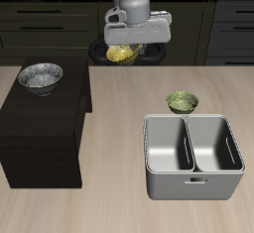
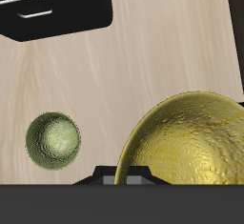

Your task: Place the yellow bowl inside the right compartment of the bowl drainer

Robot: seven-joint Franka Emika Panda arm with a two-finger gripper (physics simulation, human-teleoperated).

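Observation:
The yellow bowl (image 1: 121,54) hangs in the air above the back of the table, held by its rim in my gripper (image 1: 125,47), which is shut on it. In the wrist view the yellow bowl (image 2: 191,144) fills much of the frame, golden and mottled, and slightly tilted. The bowl drainer (image 1: 193,182) is a grey two-well bin near the table's front edge, well away from the gripper; both wells look empty. A corner of the bowl drainer (image 2: 57,20) shows in the wrist view.
An olive-green bowl (image 1: 182,101) (image 2: 53,140) sits on the table just behind the drainer. A silver-grey speckled bowl (image 1: 41,75) rests on top of a black cabinet (image 1: 40,138) at the other side of the table.

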